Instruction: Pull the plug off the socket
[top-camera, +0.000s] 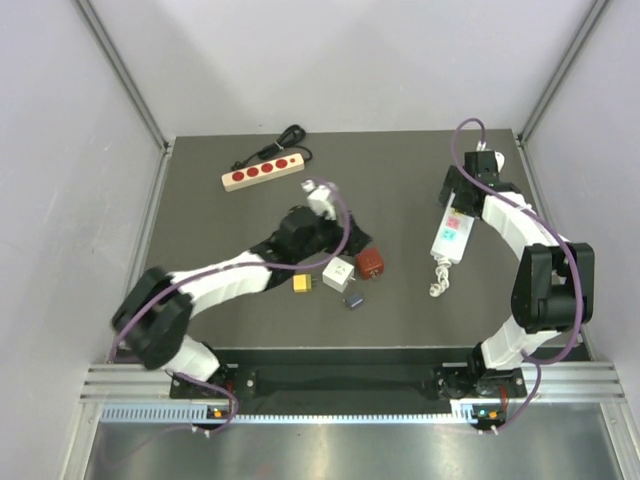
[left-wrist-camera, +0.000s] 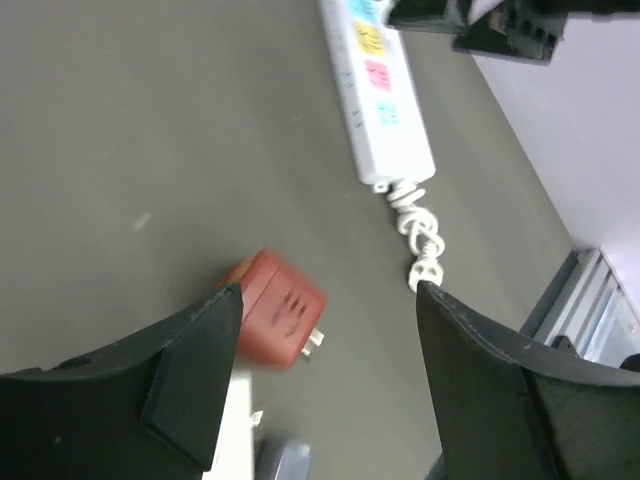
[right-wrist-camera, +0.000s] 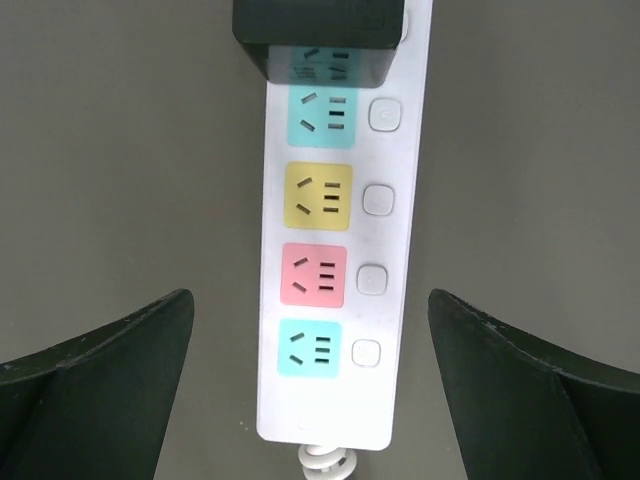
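A white power strip (top-camera: 449, 237) with coloured sockets lies at the right, its coiled cord (top-camera: 438, 278) towards me. In the right wrist view the strip (right-wrist-camera: 392, 300) runs between my open right gripper's (right-wrist-camera: 310, 300) fingers, which hang above it. A black block (right-wrist-camera: 320, 35), apparently a plug, sits on the strip's far end. In the top view the right gripper (top-camera: 458, 196) covers that end. My left gripper (left-wrist-camera: 328, 292) is open over a loose red plug (left-wrist-camera: 278, 308) at the table's middle, the plug close to the left finger. The top view shows this gripper (top-camera: 350, 240) beside the red plug (top-camera: 370, 264).
Loose plugs lie near the left gripper: white (top-camera: 338, 272), yellow (top-camera: 302, 283), grey-blue (top-camera: 354, 300). A wooden strip with red sockets (top-camera: 262, 172) and a black cord (top-camera: 288, 135) lies at the back left. Grey walls enclose the dark mat (top-camera: 400, 170).
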